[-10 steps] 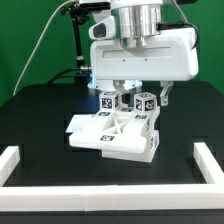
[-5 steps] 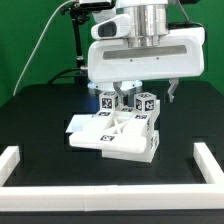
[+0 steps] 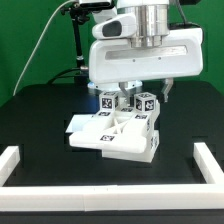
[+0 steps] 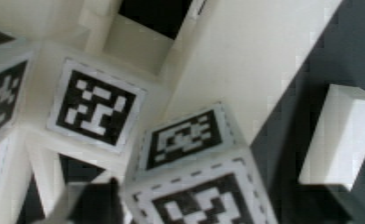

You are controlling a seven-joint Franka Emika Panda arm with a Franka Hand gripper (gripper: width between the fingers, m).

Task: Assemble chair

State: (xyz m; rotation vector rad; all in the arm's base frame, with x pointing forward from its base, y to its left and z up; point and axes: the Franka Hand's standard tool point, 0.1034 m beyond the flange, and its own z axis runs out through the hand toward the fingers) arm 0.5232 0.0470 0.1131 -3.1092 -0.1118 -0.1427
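1. One white chair point(image 3: 113, 137), partly built and covered in black-and-white tags, sits at the centre of the exterior view on a black table point(image 3: 40, 120).
2. The robot's gripper point(image 3: 138, 92) hangs just above the chair's upright pieces in the upper middle of the frame.
3. Whether its jaws are released or grasping a piece cannot be told, though they can be seen below the arm's body.
4. A low white rail point(image 3: 20, 160) borders the table at lower left and lower right.
5. The wrist view shows tagged chair blocks point(image 4: 94, 105) close up.
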